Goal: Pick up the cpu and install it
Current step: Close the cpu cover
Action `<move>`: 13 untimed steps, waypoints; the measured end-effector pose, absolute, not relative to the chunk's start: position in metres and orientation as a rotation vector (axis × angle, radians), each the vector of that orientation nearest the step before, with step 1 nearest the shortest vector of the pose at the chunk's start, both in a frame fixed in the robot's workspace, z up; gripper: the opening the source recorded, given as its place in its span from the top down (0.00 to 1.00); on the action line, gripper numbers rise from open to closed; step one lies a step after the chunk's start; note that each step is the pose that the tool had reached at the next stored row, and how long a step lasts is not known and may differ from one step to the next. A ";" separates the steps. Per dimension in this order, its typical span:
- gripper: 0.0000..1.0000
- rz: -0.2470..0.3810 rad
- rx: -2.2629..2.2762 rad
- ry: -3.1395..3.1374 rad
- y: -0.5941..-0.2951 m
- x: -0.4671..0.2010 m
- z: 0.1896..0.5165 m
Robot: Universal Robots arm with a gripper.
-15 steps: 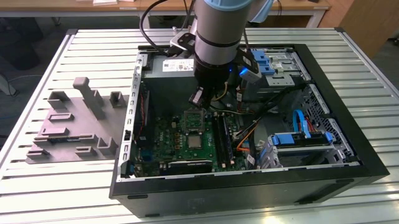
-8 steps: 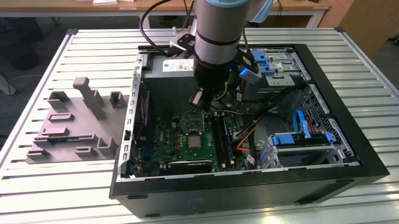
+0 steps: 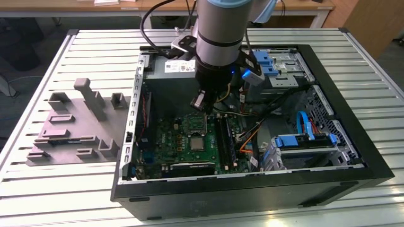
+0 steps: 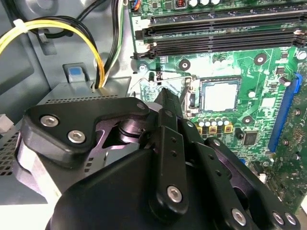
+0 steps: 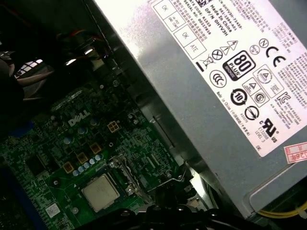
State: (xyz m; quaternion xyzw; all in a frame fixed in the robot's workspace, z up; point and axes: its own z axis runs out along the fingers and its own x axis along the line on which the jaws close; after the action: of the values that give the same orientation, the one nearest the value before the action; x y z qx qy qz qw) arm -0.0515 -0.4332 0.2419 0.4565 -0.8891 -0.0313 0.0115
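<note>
Silvery-grey metal tops the cpu, which lies flat in its socket on the green motherboard, just beside the raised retention frame. The black gripper hangs close over that frame. The gripper is shut. The grey power supply carries a printed white label, cut off at the edge.
</note>
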 end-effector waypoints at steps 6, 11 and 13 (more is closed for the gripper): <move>0.89 -0.098 1.425 -2.772 -0.439 -0.052 0.242; 0.89 -0.096 1.426 -2.771 -0.442 -0.052 0.242; 0.89 -0.095 1.426 -2.771 -0.444 -0.053 0.242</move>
State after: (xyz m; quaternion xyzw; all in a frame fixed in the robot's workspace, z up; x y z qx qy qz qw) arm -0.0526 -0.4437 0.2418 0.4573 -0.8887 -0.0306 0.0119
